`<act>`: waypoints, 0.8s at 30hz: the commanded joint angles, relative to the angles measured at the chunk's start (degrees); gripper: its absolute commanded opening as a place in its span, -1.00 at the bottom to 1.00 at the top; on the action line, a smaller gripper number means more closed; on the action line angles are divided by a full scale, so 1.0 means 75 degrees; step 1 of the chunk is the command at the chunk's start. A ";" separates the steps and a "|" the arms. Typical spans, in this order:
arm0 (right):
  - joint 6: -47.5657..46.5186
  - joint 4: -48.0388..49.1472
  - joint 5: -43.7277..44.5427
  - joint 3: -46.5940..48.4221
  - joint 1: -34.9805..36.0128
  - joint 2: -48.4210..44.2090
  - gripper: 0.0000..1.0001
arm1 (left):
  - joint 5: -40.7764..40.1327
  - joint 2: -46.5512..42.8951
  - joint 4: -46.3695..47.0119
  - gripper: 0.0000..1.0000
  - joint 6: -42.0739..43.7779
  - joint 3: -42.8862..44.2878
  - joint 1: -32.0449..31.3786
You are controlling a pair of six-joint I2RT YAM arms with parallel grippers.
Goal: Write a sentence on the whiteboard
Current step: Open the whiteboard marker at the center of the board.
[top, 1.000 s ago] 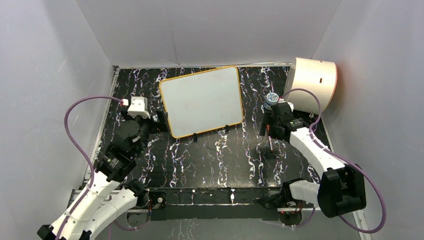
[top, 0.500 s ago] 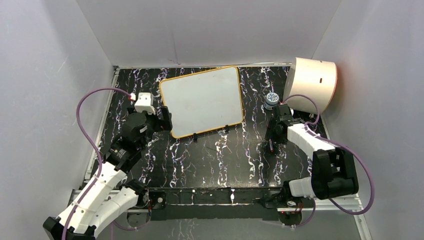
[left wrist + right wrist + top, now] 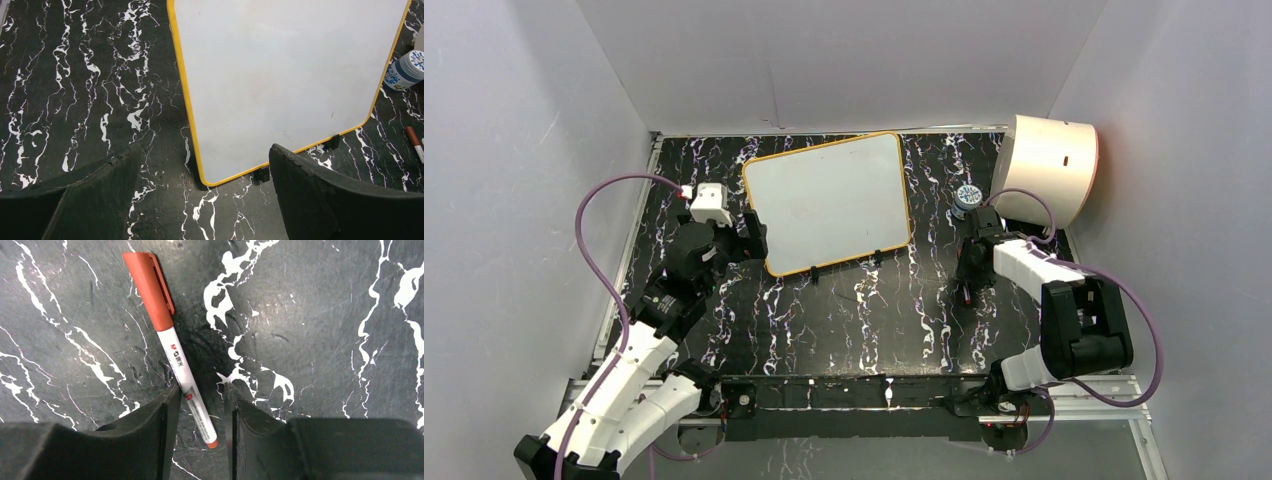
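Whiteboard [image 3: 829, 200] lies askew at the far middle of the black, white-veined mat [image 3: 874, 310]: a smooth plain white face, rounded corners, a thin orange-yellow rim, small black feet [image 3: 261, 175] under the near edge. The left gripper [image 3: 205, 200] hangs spread wide just off the board's near-left corner, its matte black fingers [image 3: 100, 195] holding nothing. Right gripper [image 3: 198, 405] is down at the mat well right of the board, jaws narrowly parted astride the white barrel of a slim red-capped marker [image 3: 170, 340] lying flat, not pinched; a blue-labelled bottle [image 3: 967, 195] and a cream half-cylinder drum [image 3: 1049, 165] stand beyond.
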 commanded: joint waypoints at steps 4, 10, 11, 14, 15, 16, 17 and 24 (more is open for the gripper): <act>-0.0186 0.0401 -0.0279 0.0213 0.0138 0.0471 -0.25 | 0.0378 -0.0073 0.0160 0.90 -0.0063 0.0203 0.0082; -0.0354 0.0469 -0.0431 0.0287 0.0319 0.0416 -0.68 | 0.0773 0.0015 0.0286 0.90 -0.0036 0.0145 0.0129; -0.0430 0.0486 -0.0447 0.0304 0.0365 0.0366 -0.77 | 0.0774 0.0055 0.0297 0.90 -0.0053 0.0129 0.0129; -0.0571 0.0495 -0.0280 0.0258 0.0590 0.0165 -1.00 | 0.0835 0.0266 0.0212 0.90 -0.0139 0.0154 0.0129; -0.0588 0.0485 -0.0272 0.0243 0.0638 0.0084 -1.00 | 0.0954 0.0389 0.0167 0.90 -0.0212 0.0255 0.0129; -0.0606 0.0486 -0.0329 0.0240 0.0690 -0.0016 -1.00 | 0.1107 0.0501 0.0118 0.90 -0.0328 0.0361 0.0129; -0.0611 0.0471 -0.0388 0.0233 0.0730 -0.0115 -1.00 | 0.1260 0.0623 0.0074 0.90 -0.0466 0.0489 0.0129; -0.0814 0.0692 -0.0774 -0.0087 0.1348 -0.1257 -1.00 | 0.2464 0.1051 -0.0022 0.90 -0.1543 0.0702 0.0129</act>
